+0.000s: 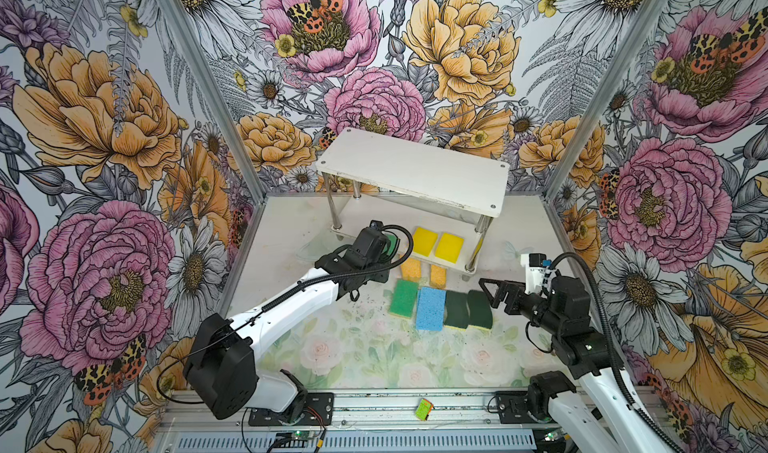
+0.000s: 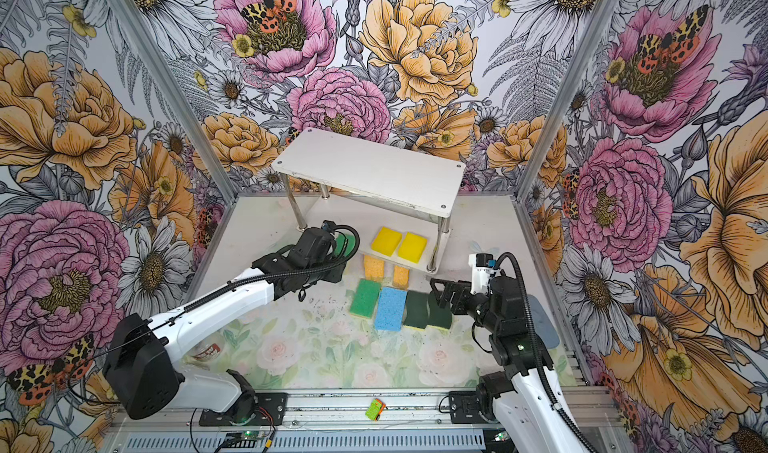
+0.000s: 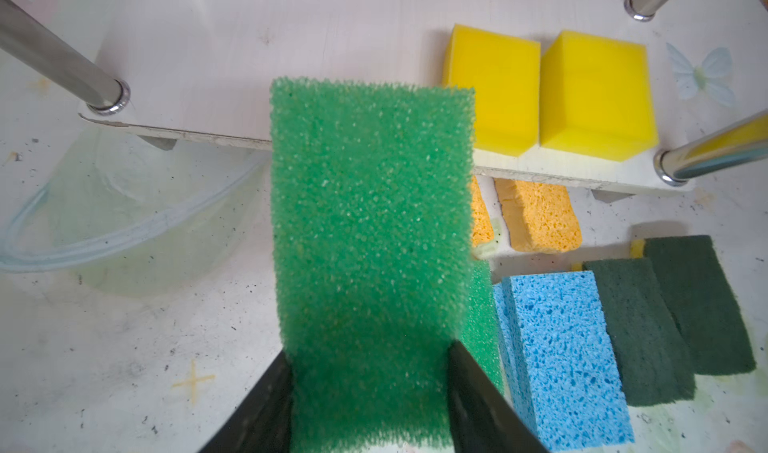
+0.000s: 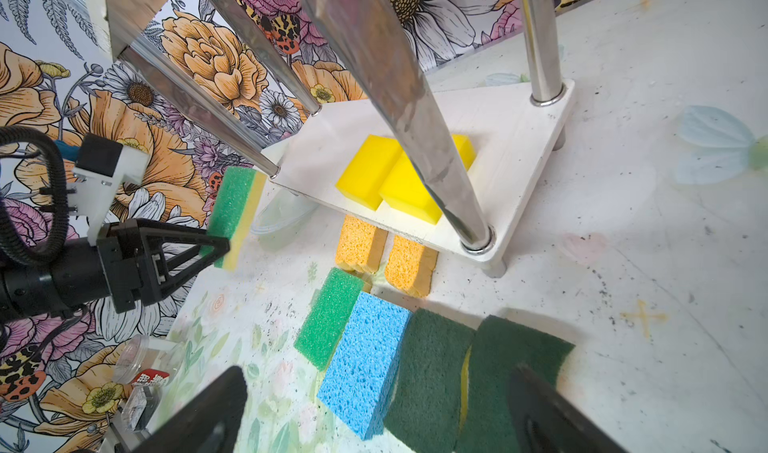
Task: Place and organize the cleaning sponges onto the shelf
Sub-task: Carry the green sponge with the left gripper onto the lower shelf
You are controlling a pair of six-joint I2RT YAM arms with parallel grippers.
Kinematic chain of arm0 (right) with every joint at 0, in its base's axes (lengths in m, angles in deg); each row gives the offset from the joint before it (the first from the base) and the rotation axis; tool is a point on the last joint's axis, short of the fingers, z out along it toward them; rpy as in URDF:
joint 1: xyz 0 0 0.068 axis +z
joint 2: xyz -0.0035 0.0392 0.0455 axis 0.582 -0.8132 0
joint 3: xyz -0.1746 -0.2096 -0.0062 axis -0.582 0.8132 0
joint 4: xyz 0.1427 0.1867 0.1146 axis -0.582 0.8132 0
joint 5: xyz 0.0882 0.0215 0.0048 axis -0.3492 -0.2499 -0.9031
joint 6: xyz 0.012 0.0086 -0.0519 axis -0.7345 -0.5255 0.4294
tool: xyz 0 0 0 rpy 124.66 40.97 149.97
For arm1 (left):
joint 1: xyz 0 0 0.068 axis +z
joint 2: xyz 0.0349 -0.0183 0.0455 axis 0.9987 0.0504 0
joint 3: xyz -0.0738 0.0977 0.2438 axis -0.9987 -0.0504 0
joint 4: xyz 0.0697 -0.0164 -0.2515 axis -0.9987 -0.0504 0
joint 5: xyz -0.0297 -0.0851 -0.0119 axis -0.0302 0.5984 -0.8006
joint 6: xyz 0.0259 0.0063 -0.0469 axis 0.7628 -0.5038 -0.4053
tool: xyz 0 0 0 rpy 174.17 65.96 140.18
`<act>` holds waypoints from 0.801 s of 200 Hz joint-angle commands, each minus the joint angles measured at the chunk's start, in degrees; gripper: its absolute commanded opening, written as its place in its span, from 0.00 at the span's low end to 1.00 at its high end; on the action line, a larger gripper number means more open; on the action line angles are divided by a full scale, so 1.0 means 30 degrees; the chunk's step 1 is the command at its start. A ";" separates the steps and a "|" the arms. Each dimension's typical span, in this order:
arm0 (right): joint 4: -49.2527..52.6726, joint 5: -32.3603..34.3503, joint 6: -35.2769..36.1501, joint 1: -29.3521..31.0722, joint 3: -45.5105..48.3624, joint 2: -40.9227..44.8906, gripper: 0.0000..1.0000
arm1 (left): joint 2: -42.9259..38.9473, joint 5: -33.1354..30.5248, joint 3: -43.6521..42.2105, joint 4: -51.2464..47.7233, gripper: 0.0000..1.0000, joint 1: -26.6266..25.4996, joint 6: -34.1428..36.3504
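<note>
- the left claw (image 3: 370, 388) is clenched on a green-topped sponge (image 3: 370, 222), its fingers (image 3: 266, 401) pressing the two long sides at one end.
- in the right wrist view this sponge is clear of the table (image 1: 374, 347), tilted on edge, green face to one side and yellow foam to the other, just beside the left front corner of the shelf's lower board (image 3: 249, 35).
- the shelf (image 1: 415, 168) stands toward the table's back edge, about the middle; its top board is bare.
- two plain yellow sponges (image 1: 424, 241) (image 1: 449, 247) lie flat and touching side by side on the lower board, toward its right front corner.
- two orange sponges (image 1: 410, 269) (image 1: 438, 274) lie on the table at the lower board's front edge, near each other but apart, their far ends hidden under it.
- nearer the table's front edge is a close row, left to right: a second green-topped sponge (image 1: 403, 299), a light blue sponge (image 1: 431, 307), and two wavy dark green sponges (image 1: 456, 309) (image 1: 480, 309).
- the right claw (image 4: 378, 376) is released, its fingers spread wide with nothing between them, hovering at the right end of that row over the dark green pair.
</note>
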 commanded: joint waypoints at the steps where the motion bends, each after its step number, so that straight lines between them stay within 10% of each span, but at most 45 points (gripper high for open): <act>1: -0.0033 0.0310 -0.0114 0.0112 -0.0468 0.0083 1.00 | 0.0294 0.0084 0.1061 -0.0143 0.56 0.0583 0.1236; 160: -0.0003 0.0323 -0.0176 0.0119 -0.0550 0.0053 1.00 | 0.6397 0.2254 0.5587 0.1332 0.54 0.2548 0.4661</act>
